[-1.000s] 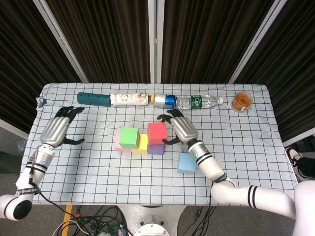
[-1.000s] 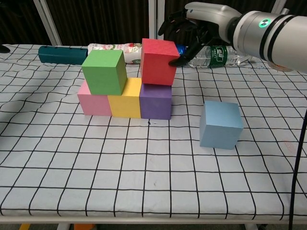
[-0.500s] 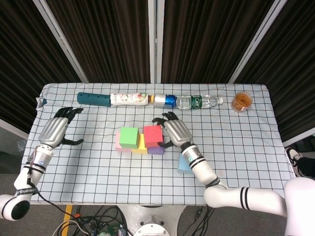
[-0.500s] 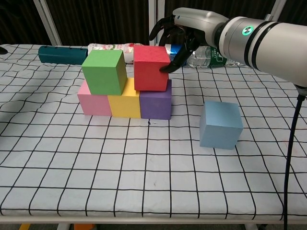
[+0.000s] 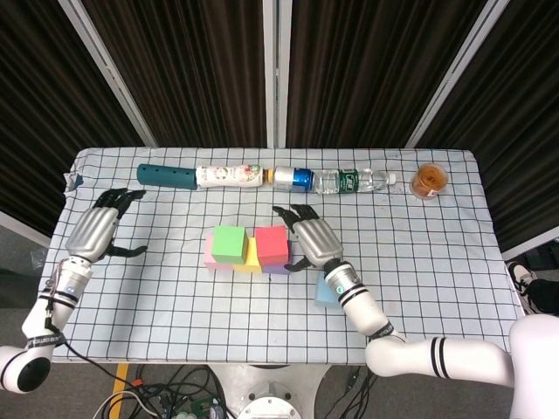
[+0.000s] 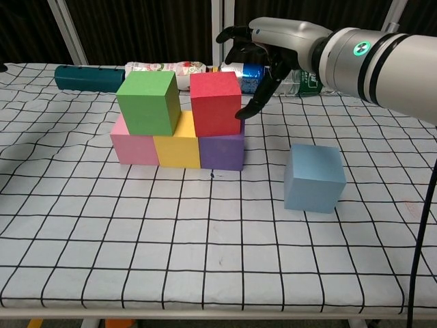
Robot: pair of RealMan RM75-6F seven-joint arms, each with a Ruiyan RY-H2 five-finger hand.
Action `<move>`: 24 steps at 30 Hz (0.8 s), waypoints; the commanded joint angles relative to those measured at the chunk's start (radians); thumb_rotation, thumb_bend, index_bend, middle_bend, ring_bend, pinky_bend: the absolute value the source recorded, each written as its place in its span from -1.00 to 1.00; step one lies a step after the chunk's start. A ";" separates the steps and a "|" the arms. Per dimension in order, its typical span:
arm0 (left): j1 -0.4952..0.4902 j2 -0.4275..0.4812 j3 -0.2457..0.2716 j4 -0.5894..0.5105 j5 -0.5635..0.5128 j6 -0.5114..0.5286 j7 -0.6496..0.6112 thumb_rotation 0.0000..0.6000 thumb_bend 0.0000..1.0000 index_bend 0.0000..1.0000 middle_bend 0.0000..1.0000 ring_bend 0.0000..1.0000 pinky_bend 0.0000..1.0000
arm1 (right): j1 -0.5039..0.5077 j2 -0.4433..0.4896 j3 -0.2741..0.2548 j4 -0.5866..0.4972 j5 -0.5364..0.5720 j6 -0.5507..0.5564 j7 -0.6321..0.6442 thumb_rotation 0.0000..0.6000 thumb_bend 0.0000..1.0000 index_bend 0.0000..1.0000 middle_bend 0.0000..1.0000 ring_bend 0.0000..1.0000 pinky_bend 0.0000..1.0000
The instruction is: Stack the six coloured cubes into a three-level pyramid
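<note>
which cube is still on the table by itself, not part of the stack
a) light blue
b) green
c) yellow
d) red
a: the light blue cube sits alone on the checked cloth, apart from the stack, whereas the green cube and red cube rest on the row of pink, yellow and purple.

No text can be read. The clear plastic bottle with a green label [image 5: 351, 181] and the white printed bottle [image 5: 229, 175] show labels, but their print is too small.
</note>
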 commanded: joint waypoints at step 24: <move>0.011 0.005 -0.008 -0.008 -0.022 -0.010 0.003 1.00 -0.78 -0.74 -0.73 -0.88 -0.88 | 0.023 0.033 -0.019 0.203 -0.309 -0.205 0.293 1.00 -1.00 -0.62 -0.46 -1.00 -1.00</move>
